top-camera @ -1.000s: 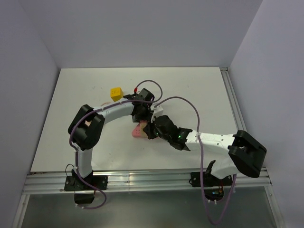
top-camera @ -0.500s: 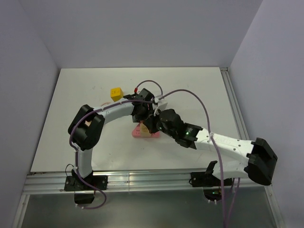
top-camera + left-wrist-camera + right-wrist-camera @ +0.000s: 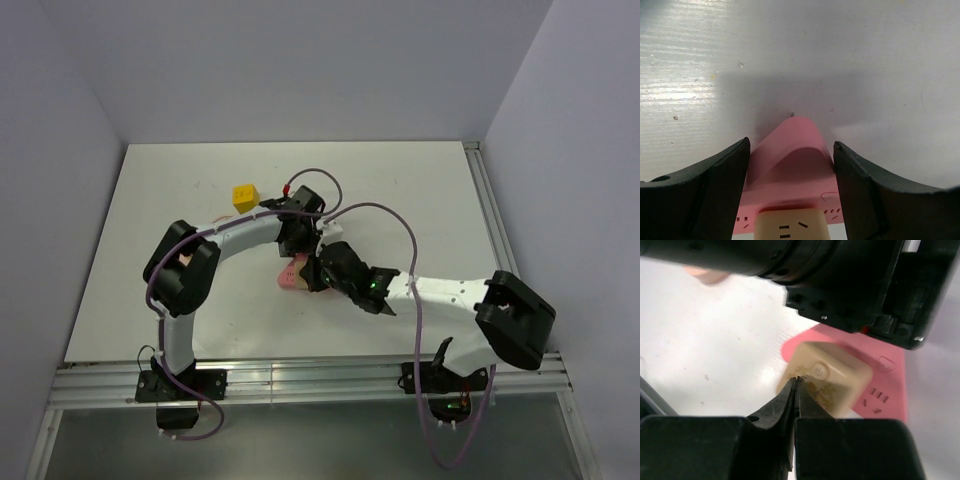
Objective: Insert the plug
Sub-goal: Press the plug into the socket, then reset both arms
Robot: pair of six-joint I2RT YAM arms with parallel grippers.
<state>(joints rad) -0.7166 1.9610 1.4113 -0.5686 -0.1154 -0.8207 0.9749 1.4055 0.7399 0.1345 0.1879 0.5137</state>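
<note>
— Which step is this?
— Bracing the socket, I judge. The left gripper (image 3: 790, 145) clamps the pink socket base (image 3: 790, 167). The right gripper (image 3: 796, 385), closed and empty, touches the beige block (image 3: 832, 375).
— And the plug?
— It is the beige block, seated on the pink base.
— Counts?
— One base, one beige block, and one yellow cube (image 3: 243, 194) at the base's 11 o'clock.

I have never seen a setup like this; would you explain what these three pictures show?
Two robot arms stand bolted at a white table. The overhead picture comes from a fixed camera above them; the other two come from cameras on each wrist. The left gripper clasps a pink socket base by its sides. The right gripper, shut and empty, has its tips at the edge of a beige block seated on that base. A yellow cube lies farther back.
</note>
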